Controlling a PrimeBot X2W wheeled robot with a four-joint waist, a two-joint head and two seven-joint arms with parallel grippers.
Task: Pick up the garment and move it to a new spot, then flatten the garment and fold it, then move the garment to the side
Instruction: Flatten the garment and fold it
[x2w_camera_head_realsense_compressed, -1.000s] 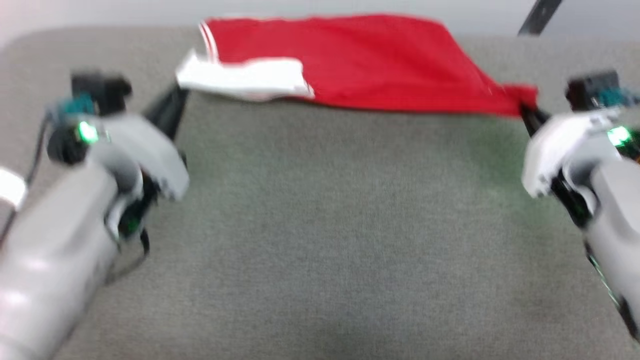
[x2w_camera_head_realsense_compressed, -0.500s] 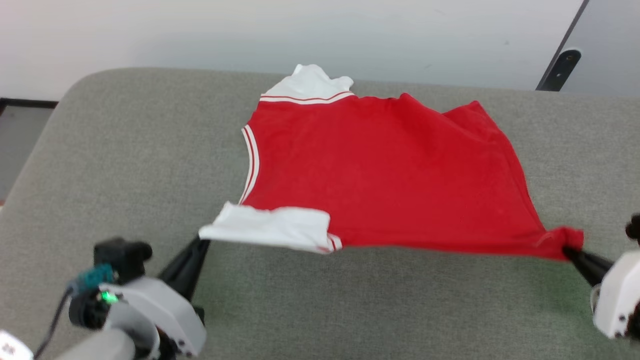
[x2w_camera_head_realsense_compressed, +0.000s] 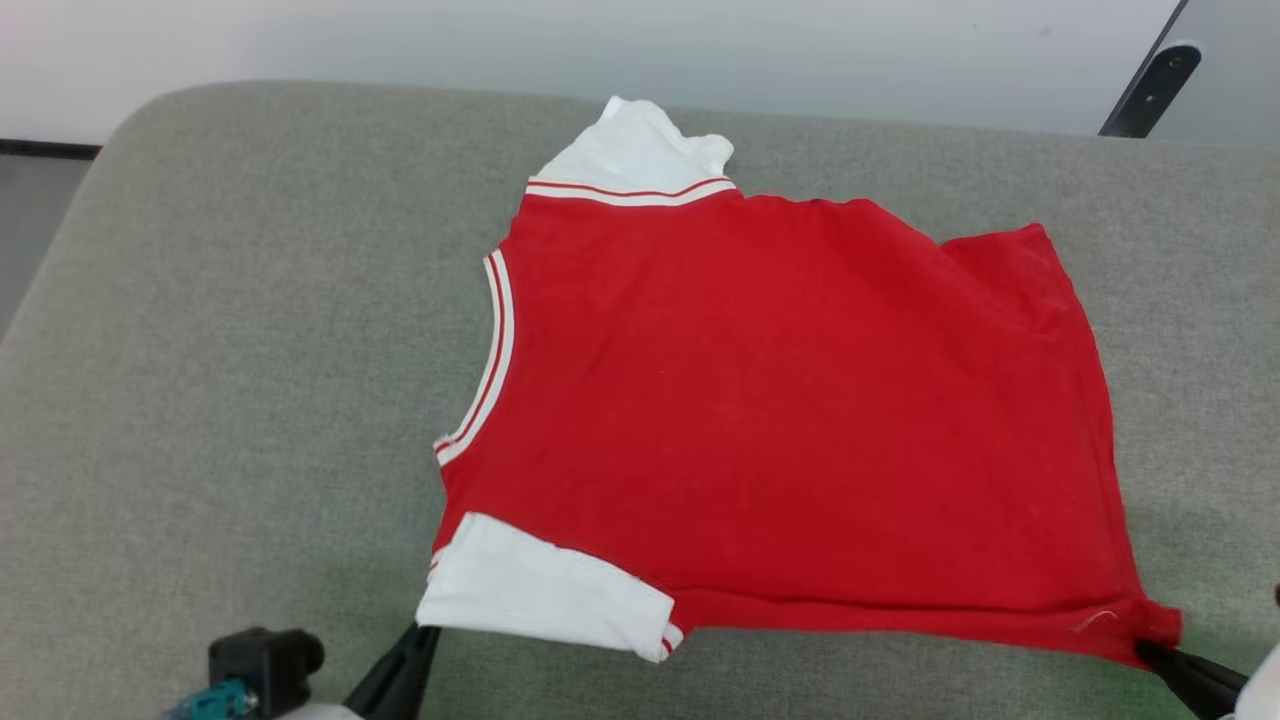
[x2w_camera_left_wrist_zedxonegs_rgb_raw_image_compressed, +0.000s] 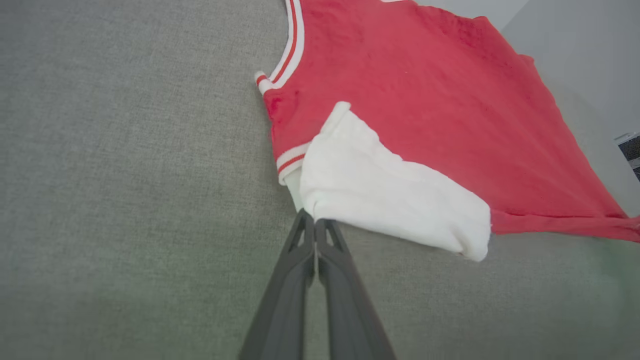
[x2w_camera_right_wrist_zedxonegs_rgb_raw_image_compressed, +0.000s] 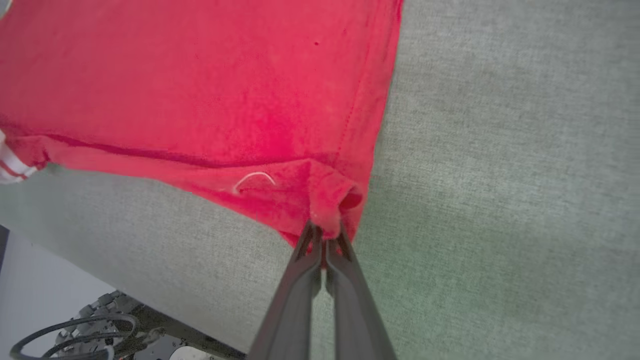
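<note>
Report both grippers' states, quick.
Left gripper: shut on the garment, at its white sleeve.
Right gripper: shut on the garment's red corner.

Grey fabric-topped bench, rounded corner at 10 o'clock. On it lies the red garment, plain side up, white sleeves at 12 and 7 o'clock.

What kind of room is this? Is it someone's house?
Probably a robot test room, not a home: a red jersey lies on a big grey cloth-covered table, with a bare pale wall behind and loose cables below its edge.
</note>
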